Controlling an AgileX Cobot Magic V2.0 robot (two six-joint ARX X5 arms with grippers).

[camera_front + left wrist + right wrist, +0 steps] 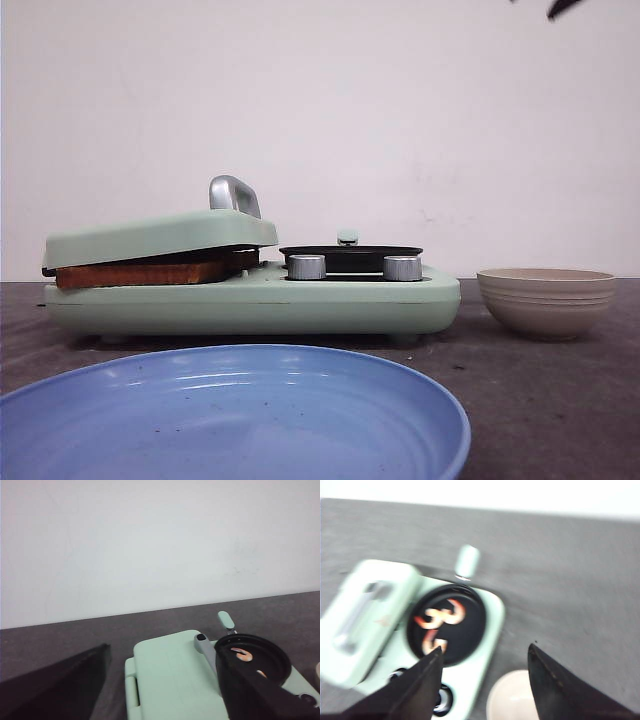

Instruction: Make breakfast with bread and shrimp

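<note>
The bread [140, 272] shows as a toasted brown edge, clamped between the lowered lid [160, 236] and the base of a mint-green breakfast maker [250, 300]. Pink curled shrimp [440, 622] lie in the maker's round black pan [447, 625], and the left wrist view also shows shrimp [244, 655]. My left gripper [162, 651] hangs open above the lid, fingers wide apart and holding nothing. My right gripper [485, 647] is open and empty, high over the pan's edge and the bowl. The right wrist view is blurred.
A blue plate [240, 420] fills the near foreground. A beige ribbed bowl [546, 300] stands right of the maker. Two silver knobs [306, 267] sit on the maker's front. The lid has a metal handle [233, 193]. A white wall is behind.
</note>
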